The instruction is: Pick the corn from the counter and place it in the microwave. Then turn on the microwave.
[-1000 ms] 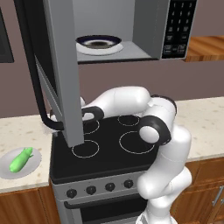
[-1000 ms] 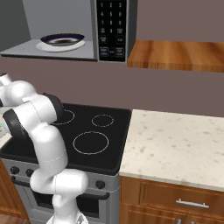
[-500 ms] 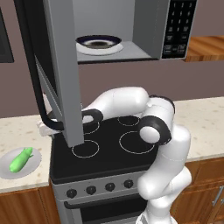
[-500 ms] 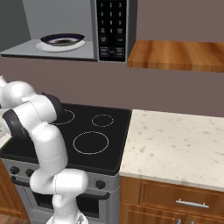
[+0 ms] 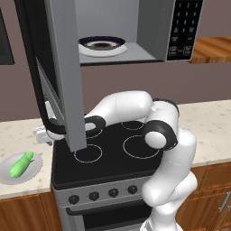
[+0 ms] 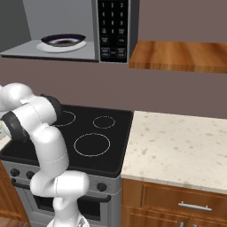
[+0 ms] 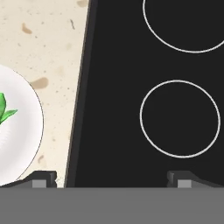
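The corn (image 5: 21,164), a small green cob, lies on a white plate (image 5: 31,173) on the beige counter (image 5: 18,135) left of the stove. In the hand view only its green tip (image 7: 4,109) shows at the left edge, on the plate (image 7: 22,135). My gripper (image 5: 44,134) hovers over the stove's left edge, up and to the right of the corn, partly hidden behind the microwave door. Its fingertips (image 7: 43,179) stand wide apart, so the gripper (image 7: 111,179) is open and holds nothing. The microwave (image 5: 149,31) hangs above with its door (image 5: 63,67) swung open.
A dark-rimmed dish (image 5: 101,43) sits inside the microwave, whose keypad (image 6: 113,29) is at its right. The black stovetop (image 6: 93,137) lies under my arm. More counter (image 6: 177,146) stretches right of the stove, below a wooden shelf (image 6: 177,55).
My arm has reached further left, carrying the open gripper from over the stovetop toward the plate with the corn. The corn and microwave door have not moved.
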You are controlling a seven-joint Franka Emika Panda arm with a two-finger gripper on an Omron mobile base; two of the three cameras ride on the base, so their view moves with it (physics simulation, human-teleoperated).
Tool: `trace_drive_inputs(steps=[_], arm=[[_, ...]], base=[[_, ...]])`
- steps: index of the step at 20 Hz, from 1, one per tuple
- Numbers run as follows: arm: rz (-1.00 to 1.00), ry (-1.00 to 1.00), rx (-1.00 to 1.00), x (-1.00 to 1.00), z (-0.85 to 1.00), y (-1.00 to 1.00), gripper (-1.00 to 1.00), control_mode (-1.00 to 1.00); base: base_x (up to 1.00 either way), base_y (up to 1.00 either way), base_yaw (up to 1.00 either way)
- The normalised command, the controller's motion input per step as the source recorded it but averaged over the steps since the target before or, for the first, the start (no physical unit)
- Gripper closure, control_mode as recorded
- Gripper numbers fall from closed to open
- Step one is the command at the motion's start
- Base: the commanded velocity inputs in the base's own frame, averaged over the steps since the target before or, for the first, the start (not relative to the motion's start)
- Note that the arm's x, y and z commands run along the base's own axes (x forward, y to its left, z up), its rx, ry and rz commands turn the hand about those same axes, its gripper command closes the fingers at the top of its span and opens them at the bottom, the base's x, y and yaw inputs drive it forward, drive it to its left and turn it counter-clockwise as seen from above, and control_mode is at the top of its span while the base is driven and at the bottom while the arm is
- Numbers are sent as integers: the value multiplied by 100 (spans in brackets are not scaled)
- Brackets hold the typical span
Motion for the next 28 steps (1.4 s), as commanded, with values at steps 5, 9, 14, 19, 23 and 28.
trace_drive_inputs(steps=[5,9,14,19,23,28], arm=[[-2,-1,0,-9,0,17,-100,-100],[-2,0,0,-7,0,20,-100,-100],[-1,0,0,-1,-3,24,-100,-100],[-1,-1,0,0,-6,27,-100,-100],[-1,-1,0,0,-5,26,-100,-100],[-1,-2,0,-1,-3,23,-100,-100]], base=[[0,0,0],[0,0,0],[0,0,0],[0,0,0],[0,0,0],[0,0,0]])
